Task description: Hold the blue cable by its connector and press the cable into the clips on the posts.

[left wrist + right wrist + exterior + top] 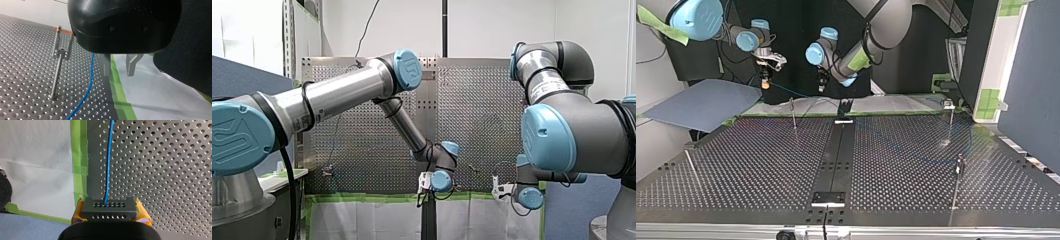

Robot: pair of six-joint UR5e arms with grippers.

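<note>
Beside left claw (118, 74) — blue cable (89, 80), post (56, 75) | right claw (110, 208) grips connector (109, 213)

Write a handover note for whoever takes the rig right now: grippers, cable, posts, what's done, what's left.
My right gripper: shut on the dark connector. The blue cable runs out ahead over the perforated table.
My left gripper: open and empty, over the green tape at the table's edge, with the cable beside it.
Nearest post: the cable lies on the table beside it, not in its clip.
Done: connector gripped.
Left: press the cable into the clips. The other posts are too small to judge.
</note>
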